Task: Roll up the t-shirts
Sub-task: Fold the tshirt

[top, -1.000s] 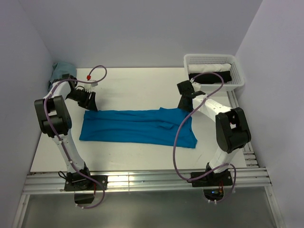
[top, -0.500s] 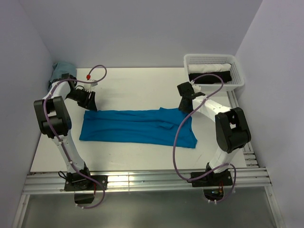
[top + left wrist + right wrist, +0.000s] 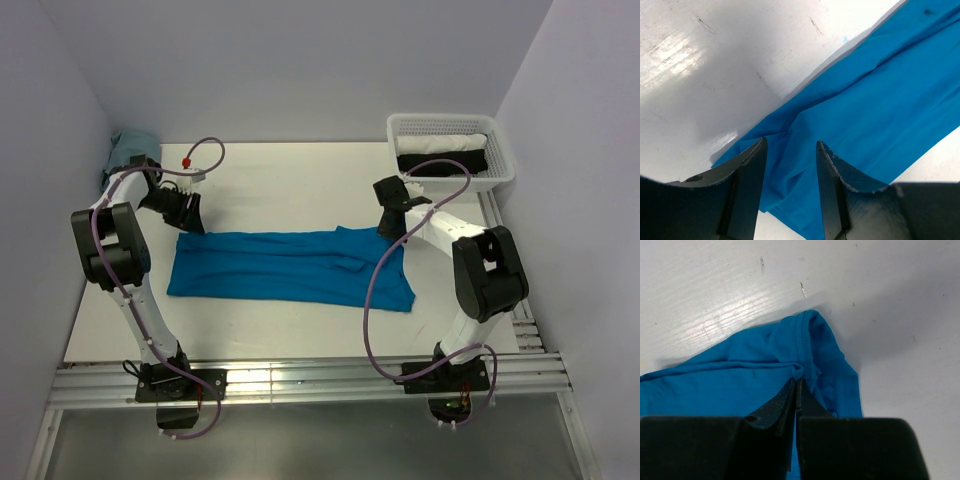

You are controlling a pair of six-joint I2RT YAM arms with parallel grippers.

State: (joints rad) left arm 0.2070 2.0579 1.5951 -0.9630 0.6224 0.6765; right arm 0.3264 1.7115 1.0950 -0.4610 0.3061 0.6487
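Note:
A bright turquoise t-shirt point(image 3: 290, 265) lies folded into a long flat strip across the middle of the table. My left gripper point(image 3: 192, 225) is at the strip's far left corner. In the left wrist view it point(image 3: 790, 142) is open, its jaws apart just over the t-shirt's point(image 3: 880, 90) edge, holding nothing. My right gripper point(image 3: 388, 232) is at the strip's far right corner. In the right wrist view it point(image 3: 797, 380) is shut, with a small pucker of the t-shirt point(image 3: 740, 370) pinched at its tips beside the neck seam.
A white mesh basket point(image 3: 500, 135) stands at the back right with white and black rolled fabric in it. A pale teal cloth point(image 3: 128, 150) lies bunched in the back left corner. Walls close in on both sides. Metal rails point(image 3: 300, 378) run along the near edge.
My right gripper has shifted very slightly toward the near side. The left arm and the t-shirt look unchanged.

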